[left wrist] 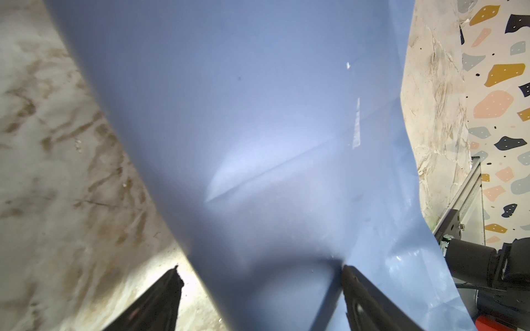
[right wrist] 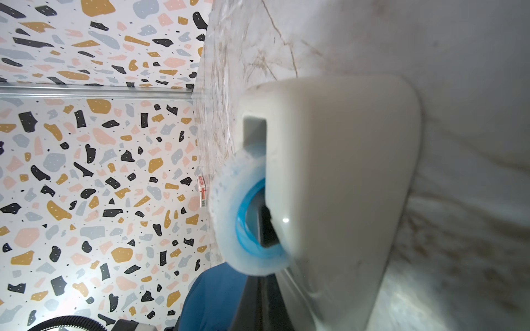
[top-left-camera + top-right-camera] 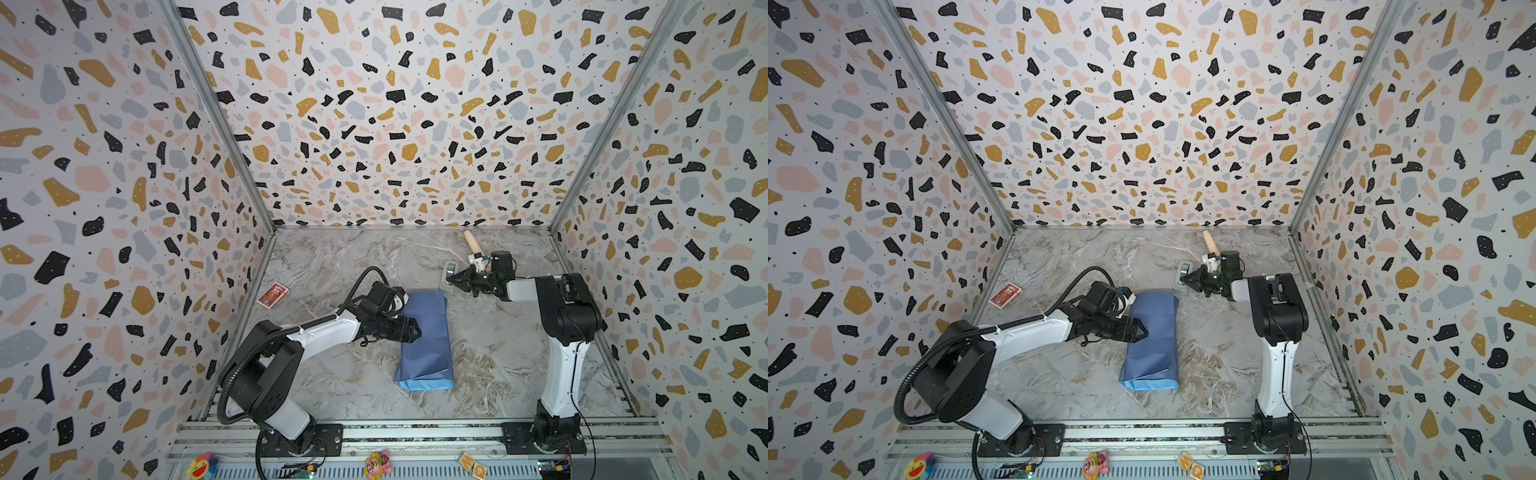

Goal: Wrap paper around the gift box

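Paper [image 3: 432,345], plain, lies mid-table folded into a long dull-blue bundle, lighter sky-blue at its near end; gift box hidden. Wooden tiles [image 3: 466,460] on front rail [image 3: 415,433] read M, Q. Left gripper [image 3: 414,331] spread wide at bundle's left edge, clasping nothing. Right gripper [image 3: 451,284] closed tight at tape dispenser [image 3: 449,268]; what it holds, cannot tell.

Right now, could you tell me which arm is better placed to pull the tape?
Right, probably: the right pincer sits shut at the tape dispenser, while the left pincer is spread open on the folded paper, apart from it.
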### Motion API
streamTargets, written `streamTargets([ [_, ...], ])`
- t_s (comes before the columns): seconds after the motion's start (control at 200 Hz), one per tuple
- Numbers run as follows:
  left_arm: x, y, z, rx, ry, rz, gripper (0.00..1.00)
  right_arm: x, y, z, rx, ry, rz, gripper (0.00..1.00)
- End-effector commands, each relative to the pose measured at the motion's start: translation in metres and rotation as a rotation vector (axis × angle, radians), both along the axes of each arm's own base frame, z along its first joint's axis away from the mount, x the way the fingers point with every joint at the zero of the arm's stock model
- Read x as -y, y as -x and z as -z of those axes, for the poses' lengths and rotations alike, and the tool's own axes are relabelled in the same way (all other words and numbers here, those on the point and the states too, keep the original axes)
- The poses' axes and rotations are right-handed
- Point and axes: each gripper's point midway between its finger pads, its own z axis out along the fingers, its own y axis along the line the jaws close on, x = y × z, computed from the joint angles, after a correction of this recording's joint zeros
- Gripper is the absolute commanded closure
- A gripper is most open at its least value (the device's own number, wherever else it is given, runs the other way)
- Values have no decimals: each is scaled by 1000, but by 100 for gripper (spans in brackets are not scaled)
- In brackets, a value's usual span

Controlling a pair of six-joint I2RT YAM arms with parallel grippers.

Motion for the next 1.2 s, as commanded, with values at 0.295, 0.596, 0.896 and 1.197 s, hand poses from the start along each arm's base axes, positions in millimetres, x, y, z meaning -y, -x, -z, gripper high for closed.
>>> streamTargets([
  [0.295,-39,17,50,-86,-221,-39,13,-14,3,-54,72,-182,-37,100],
  [0.596,-40,17,50,-86,-224,-41,13,-20,19,-66,72,-224,-55,100],
  [0.896,-40,17,51,-85,-225,-42,13,-20,40,-61,54,-218,-58,100],
  [1.197,-40,16,52,-84,-225,-43,13,-23,54,-49,28,-206,-64,100],
])
